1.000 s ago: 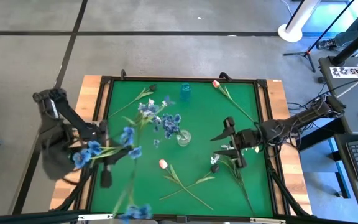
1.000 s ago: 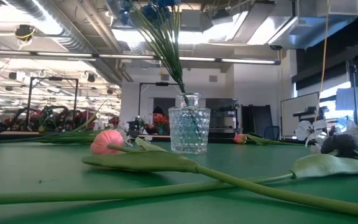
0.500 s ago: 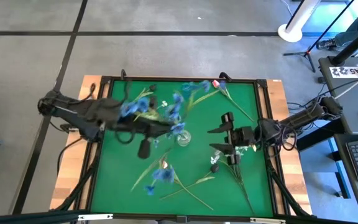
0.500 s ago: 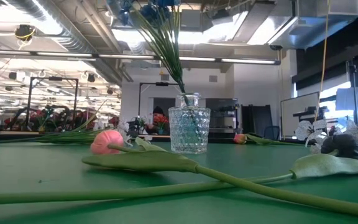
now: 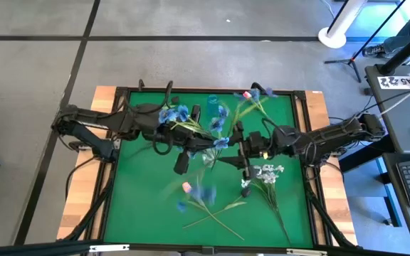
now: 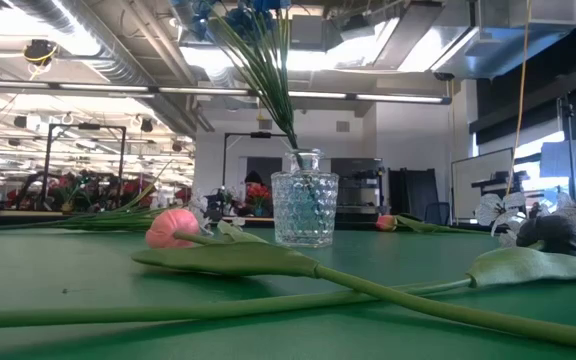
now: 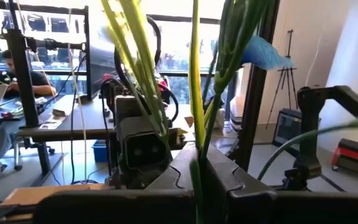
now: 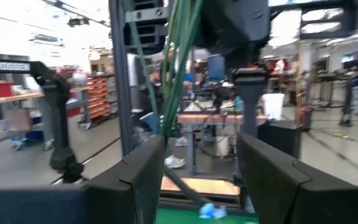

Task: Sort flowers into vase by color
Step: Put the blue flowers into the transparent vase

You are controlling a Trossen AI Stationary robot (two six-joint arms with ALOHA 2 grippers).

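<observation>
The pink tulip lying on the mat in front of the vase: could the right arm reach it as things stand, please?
Not easily. The right gripper hangs open just beside the vase, with blue flowers between it and the pink tulip. The left gripper, shut on blue flowers, crowds the right one.

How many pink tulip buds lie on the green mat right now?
2: one pink tulip bud near the green mat's middle, another at its edge; more may be hidden.

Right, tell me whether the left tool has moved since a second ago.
Yes. In the high view the left tool, shut on blue flowers, has swung from the mat's left edge toward its middle, next to the vase.
</observation>
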